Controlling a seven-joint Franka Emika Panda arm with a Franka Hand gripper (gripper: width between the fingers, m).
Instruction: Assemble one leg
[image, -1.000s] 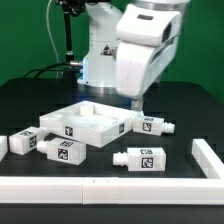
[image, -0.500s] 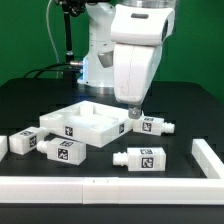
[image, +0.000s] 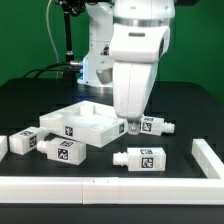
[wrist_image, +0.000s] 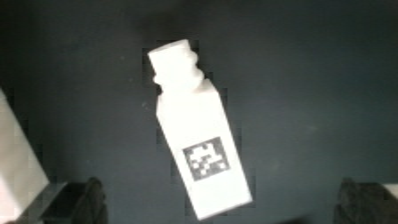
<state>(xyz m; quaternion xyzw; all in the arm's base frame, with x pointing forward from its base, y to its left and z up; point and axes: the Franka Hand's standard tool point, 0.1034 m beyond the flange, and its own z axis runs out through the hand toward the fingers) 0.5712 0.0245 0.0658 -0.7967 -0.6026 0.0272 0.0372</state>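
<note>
Your arm hangs upright, wrist pointing straight down, about midway between the surface's far and near edges. Your tool sits low, fingers spread wide.

The exterior view faces the arm head-on from slightly above the table, mid-range, while the wrist view looks down closely on the leg both show
</note>
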